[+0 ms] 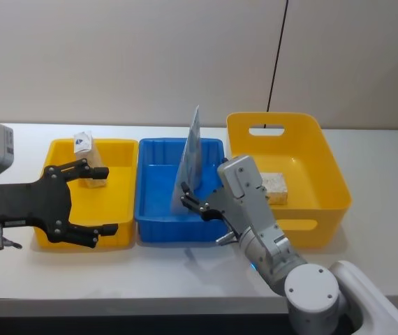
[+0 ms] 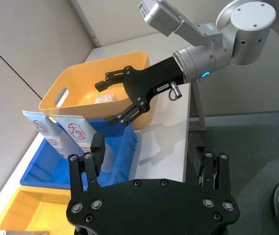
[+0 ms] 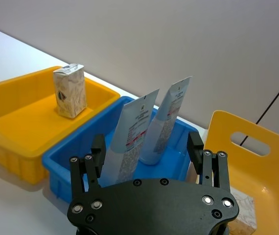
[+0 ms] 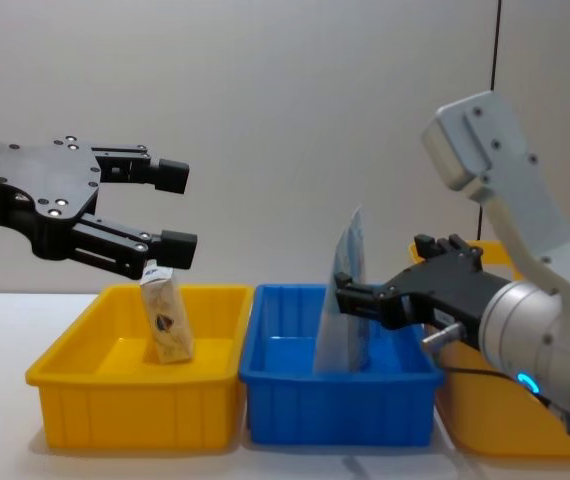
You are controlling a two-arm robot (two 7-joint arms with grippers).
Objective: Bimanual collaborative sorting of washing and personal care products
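Two pale blue tapered pouches (image 1: 190, 155) (image 3: 134, 131) stand upright in the blue bin (image 1: 158, 229). My right gripper (image 1: 202, 216) (image 3: 147, 147) hangs open just in front of them at the bin's near right corner, touching neither. A small tan pack (image 1: 87, 158) (image 4: 166, 325) stands in the low yellow bin (image 1: 115, 144). My left gripper (image 1: 107, 199) (image 4: 178, 210) is open above that bin's near side, clear of the pack. A pale boxy pack (image 1: 276, 187) (image 2: 105, 99) lies in the tall yellow bin (image 1: 328, 164).
The three bins stand side by side along the white table (image 1: 185, 272), with a bare strip in front of them. A wall rises close behind. A black seam (image 1: 277, 56) runs down it behind the tall bin.
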